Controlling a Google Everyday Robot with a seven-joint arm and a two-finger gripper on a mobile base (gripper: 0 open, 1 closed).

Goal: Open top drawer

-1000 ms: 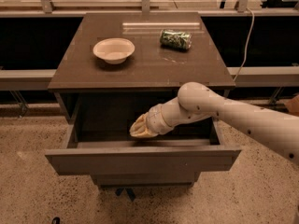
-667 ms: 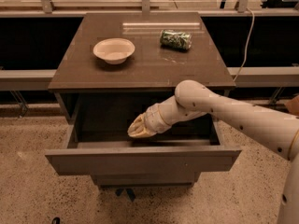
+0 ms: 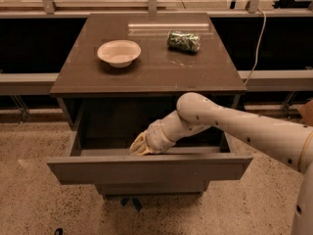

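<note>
Over the last second my gripper (image 3: 141, 145) has dropped a little and slid toward the front inside the top drawer (image 3: 146, 169). It now sits low against the inner side of the front panel, while the drawer itself has hardly moved and stands well out from the cabinet (image 3: 146, 77) with its grey interior exposed. The claw is shut. I judge the opening not yet done, and the bowl (image 3: 119, 53) and the green can (image 3: 183, 41) on the cabinet's top have stayed put.
</note>
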